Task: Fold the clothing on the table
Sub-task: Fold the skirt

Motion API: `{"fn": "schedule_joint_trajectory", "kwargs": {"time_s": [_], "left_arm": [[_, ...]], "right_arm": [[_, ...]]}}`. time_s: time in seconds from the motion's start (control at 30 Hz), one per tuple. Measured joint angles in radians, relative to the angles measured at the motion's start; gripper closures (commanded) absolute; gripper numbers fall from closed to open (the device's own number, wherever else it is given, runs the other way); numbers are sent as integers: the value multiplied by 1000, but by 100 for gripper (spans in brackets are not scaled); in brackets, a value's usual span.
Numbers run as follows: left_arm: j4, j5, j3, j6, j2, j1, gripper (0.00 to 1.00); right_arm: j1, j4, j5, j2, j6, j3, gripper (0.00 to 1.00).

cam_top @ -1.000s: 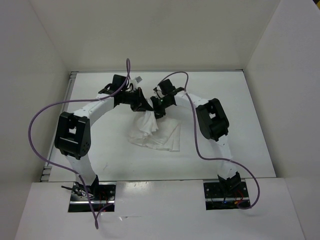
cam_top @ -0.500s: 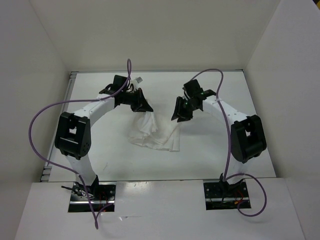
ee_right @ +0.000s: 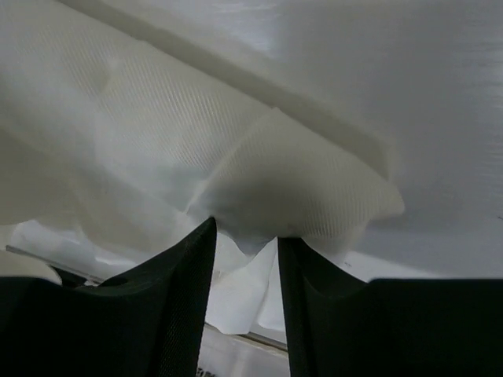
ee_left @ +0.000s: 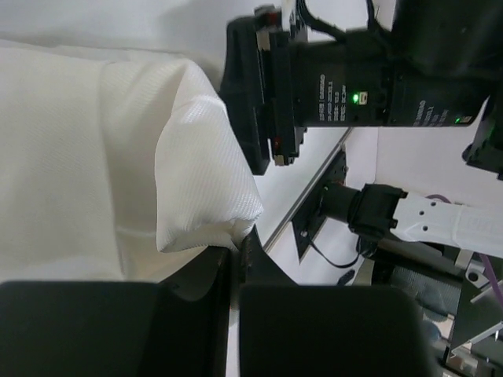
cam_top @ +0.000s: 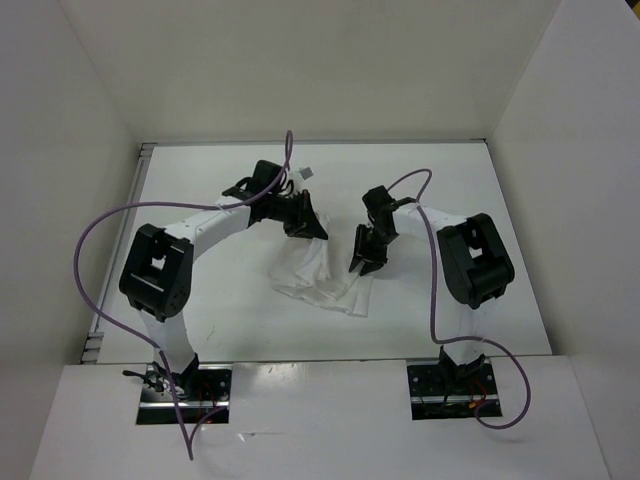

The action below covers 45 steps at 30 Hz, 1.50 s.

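Observation:
The clothing (cam_top: 318,282) is a crumpled white garment in the middle of the table (cam_top: 510,190). My left gripper (cam_top: 308,228) stands at its far edge, and in the left wrist view that gripper (ee_left: 236,239) is shut on a corner of the ribbed white clothing (ee_left: 78,157), which hangs from it. My right gripper (cam_top: 362,262) is at the garment's right edge. In the right wrist view its jaws (ee_right: 245,236) stand apart, with a fold of the clothing (ee_right: 299,173) resting at the fingertips and dipping a little between them.
White walls (cam_top: 90,120) enclose the table on three sides. Purple cables (cam_top: 95,240) loop off both arms. The right arm's black wrist (ee_left: 354,78) is close beside the left gripper. A small white tag (cam_top: 305,173) hangs near the left arm's cable.
The right arm swung out to the right, then came back to the clothing's right edge. The left gripper moved right with the fabric, and the garment shifted right.

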Motion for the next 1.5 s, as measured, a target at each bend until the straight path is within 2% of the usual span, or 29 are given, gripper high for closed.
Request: {"fn": "schedule_joint_trajectory", "kwargs": {"time_s": [0.37,0.77,0.8,0.87,0.9,1.13,1.17,1.33,1.5], "left_arm": [[21,-7,9,-38,84,-101,100],[50,-25,49,-85,135,-129,99],[52,-25,50,-86,137,-129,96],[60,-24,49,-95,140,-129,56],[69,-23,44,-111,140,-129,46],[127,-32,14,-211,137,-142,25],[129,-31,18,-222,134,-142,17],[135,-5,68,-292,83,-131,13],[215,50,156,-370,-51,-108,8]], "right_arm": [[-1,46,-97,63,45,37,61],[3,98,-153,121,69,96,62],[3,98,-154,123,69,98,62],[1,98,-156,123,71,99,62],[1,99,-156,123,72,99,62],[1,121,-155,125,76,100,62],[1,124,-155,125,75,100,62],[-8,131,-150,124,75,100,62],[-27,133,-126,107,74,85,62]]}}
